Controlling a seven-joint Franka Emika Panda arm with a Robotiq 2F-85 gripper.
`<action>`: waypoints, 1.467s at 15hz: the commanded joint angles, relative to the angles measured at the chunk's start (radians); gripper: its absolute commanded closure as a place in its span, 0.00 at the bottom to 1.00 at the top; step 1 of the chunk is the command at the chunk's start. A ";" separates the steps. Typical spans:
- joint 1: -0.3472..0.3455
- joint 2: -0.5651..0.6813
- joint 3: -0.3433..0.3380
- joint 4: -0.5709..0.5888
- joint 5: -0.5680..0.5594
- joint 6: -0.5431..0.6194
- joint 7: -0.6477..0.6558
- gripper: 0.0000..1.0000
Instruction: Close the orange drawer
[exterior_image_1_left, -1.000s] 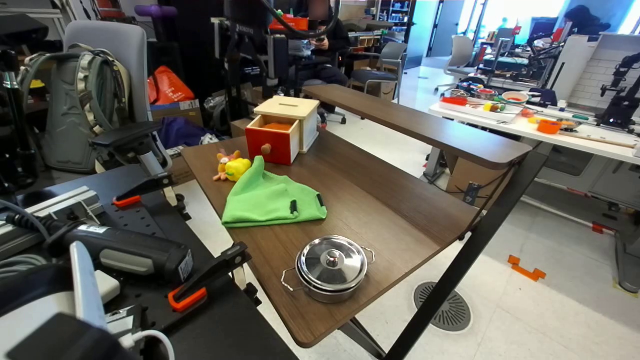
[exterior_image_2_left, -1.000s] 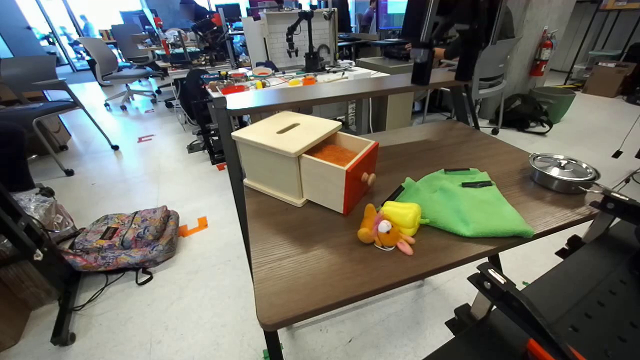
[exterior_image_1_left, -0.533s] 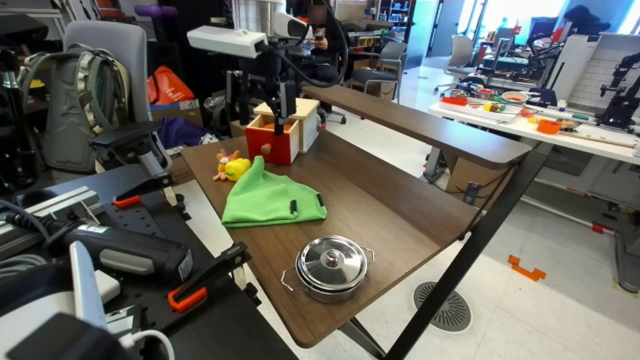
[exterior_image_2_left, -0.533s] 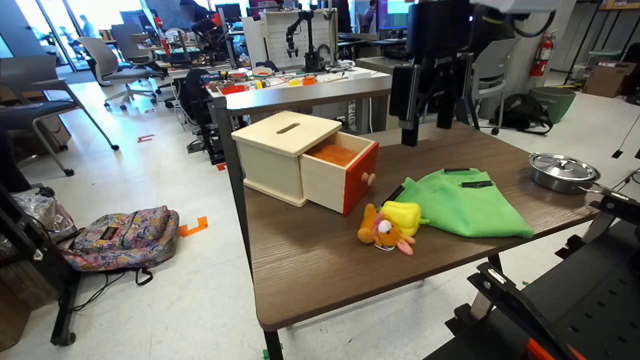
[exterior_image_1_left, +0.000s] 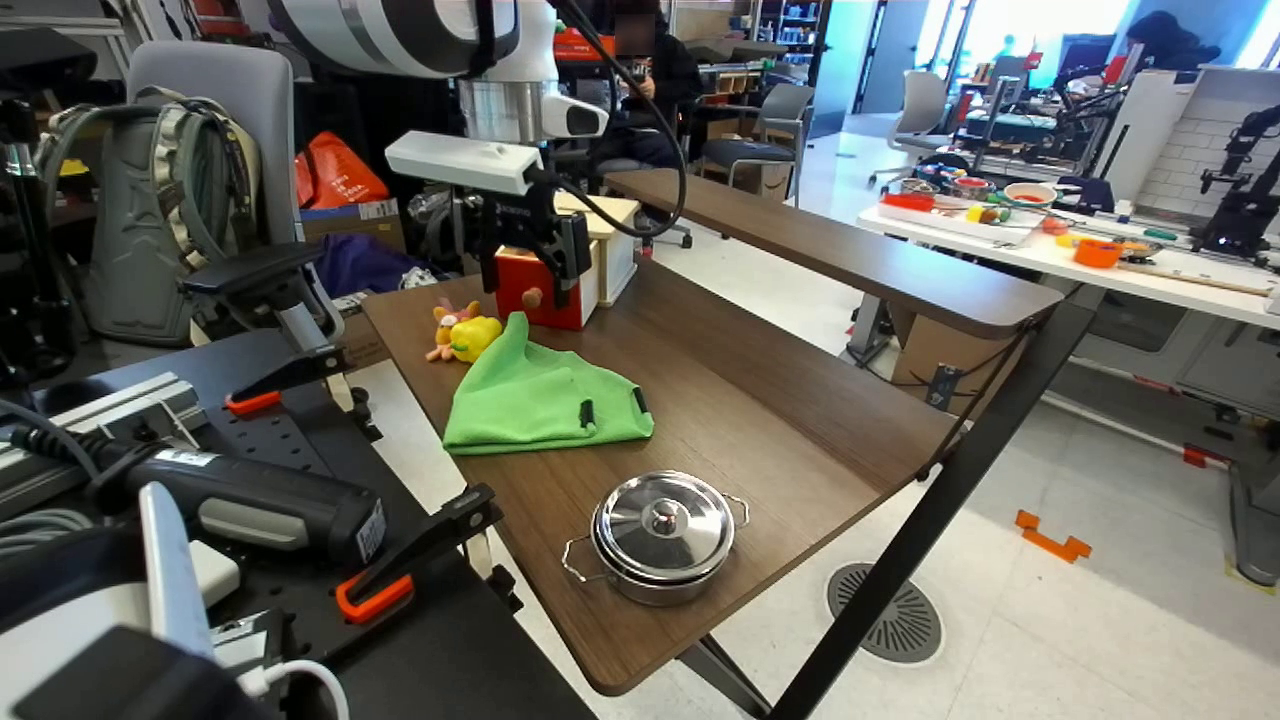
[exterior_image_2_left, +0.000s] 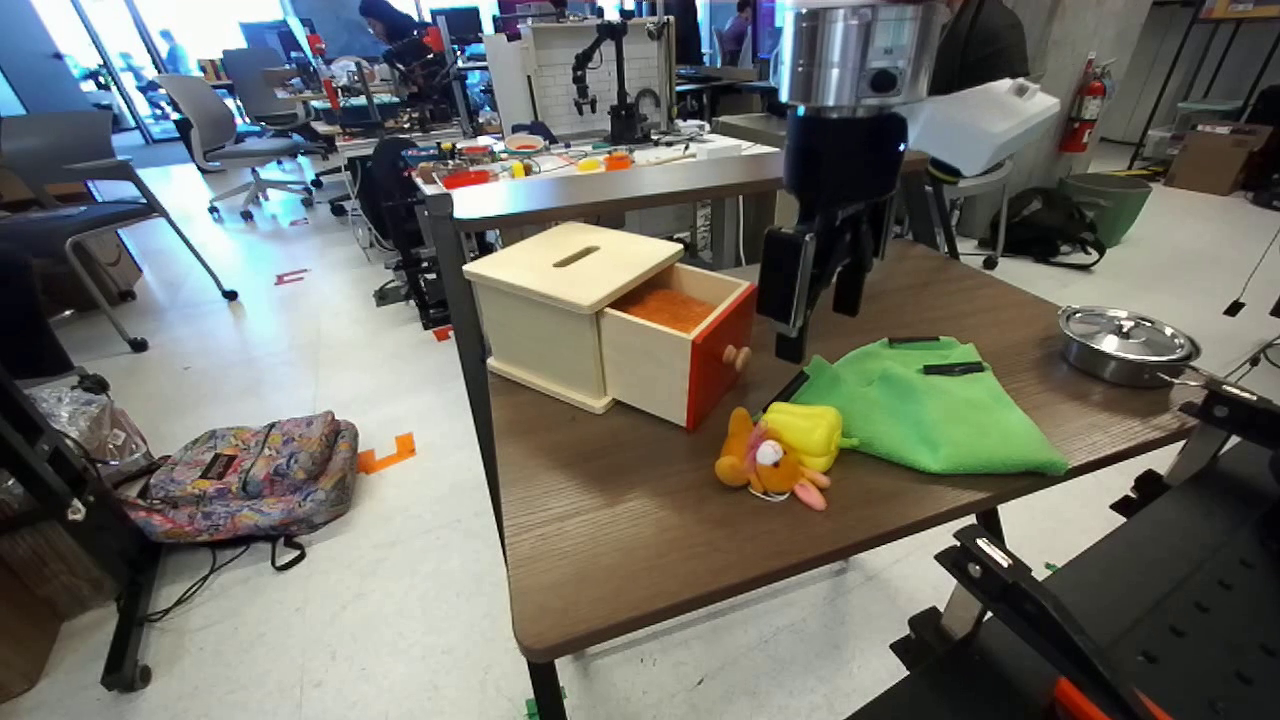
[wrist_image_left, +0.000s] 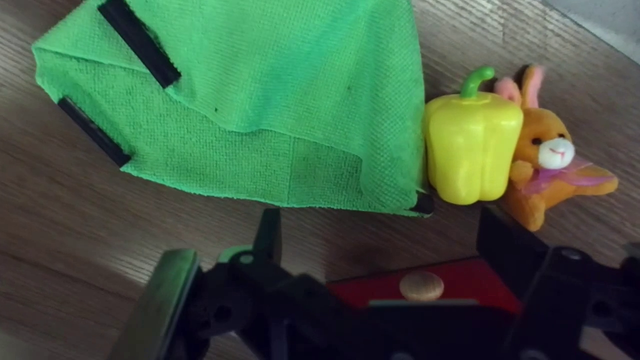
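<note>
Held the end effector (exterior_image_2_left: 819, 328) spread just in front of the red-fronted drawer (exterior_image_2_left: 708, 365) jutting from the wooden cabinet (exterior_image_2_left: 540, 330), apparently poised to push. Probably needed next a level shove toward the cabinet. Read no brand surely, with print too small on an orange bag (exterior_image_1_left: 345, 172) well apart from the cabinet.
</note>
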 joint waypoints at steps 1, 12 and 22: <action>-0.044 0.015 0.060 -0.024 0.000 0.116 -0.073 0.00; -0.136 0.072 0.160 0.009 0.024 0.173 -0.173 0.00; -0.143 0.128 0.171 0.061 0.018 0.177 -0.172 0.35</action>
